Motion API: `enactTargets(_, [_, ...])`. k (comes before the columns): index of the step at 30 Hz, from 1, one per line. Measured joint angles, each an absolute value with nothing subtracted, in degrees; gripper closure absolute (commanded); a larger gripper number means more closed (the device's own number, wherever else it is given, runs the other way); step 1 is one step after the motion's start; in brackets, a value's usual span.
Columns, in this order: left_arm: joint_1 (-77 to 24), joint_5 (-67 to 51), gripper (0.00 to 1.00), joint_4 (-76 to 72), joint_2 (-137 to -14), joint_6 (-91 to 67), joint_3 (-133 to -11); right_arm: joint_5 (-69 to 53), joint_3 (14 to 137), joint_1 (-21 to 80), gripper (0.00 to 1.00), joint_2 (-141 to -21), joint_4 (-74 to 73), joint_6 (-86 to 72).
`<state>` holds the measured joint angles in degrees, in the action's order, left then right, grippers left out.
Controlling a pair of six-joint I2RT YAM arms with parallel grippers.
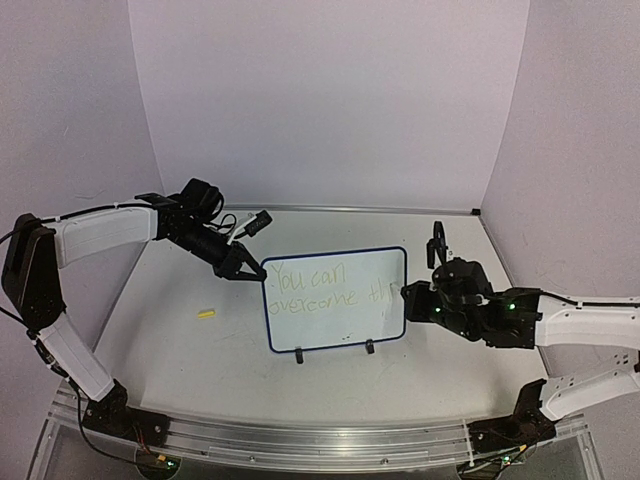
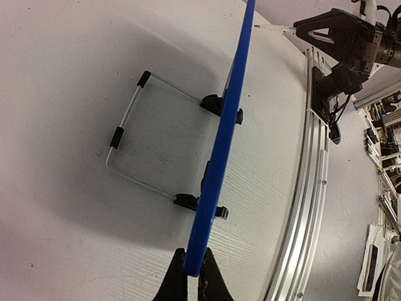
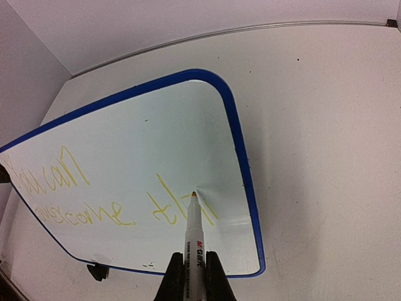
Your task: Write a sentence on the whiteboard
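Observation:
The whiteboard (image 1: 330,325), white with a blue frame, stands upright mid-table on two black feet. Its sentence (image 1: 320,285) is yellow-green handwriting in two lines, "You can" above "overcome th" and a further stroke. My left gripper (image 1: 243,270) is shut on the board's left edge; the left wrist view shows the blue frame (image 2: 225,138) edge-on between the jaws of that gripper (image 2: 193,273). My right gripper (image 3: 195,276) is shut on a white marker (image 3: 195,232). The marker tip touches the board (image 3: 156,125) at the last stroke of the sentence (image 3: 81,194).
A small yellow cap (image 1: 206,313) lies on the table left of the board. A wire stand (image 2: 125,135) props the board from behind. An aluminium rail (image 1: 320,430) runs along the near edge. Walls close in the back and both sides.

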<state>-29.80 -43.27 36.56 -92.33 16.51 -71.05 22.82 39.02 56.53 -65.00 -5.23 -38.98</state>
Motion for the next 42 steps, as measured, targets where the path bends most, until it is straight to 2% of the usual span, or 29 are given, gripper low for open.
enactTargets(22, [-29.80, -43.27, 1.00, 36.53, -92.33, 16.49, -71.05, 23.05, 39.66, 56.16, 1.00, -66.88, -5.19, -38.35])
enactTargets(31, [-29.85, -43.27, 1.00, 36.56, -92.33, 16.52, -71.05, 23.48, 38.69, 55.90, 1.00, -61.01, -5.13, -38.55])
enactTargets(42, [-29.85, -43.27, 1.00, 36.56, -92.33, 16.51, -71.05, 23.86, 38.48, 54.95, 1.00, -63.61, -5.26, -39.04])
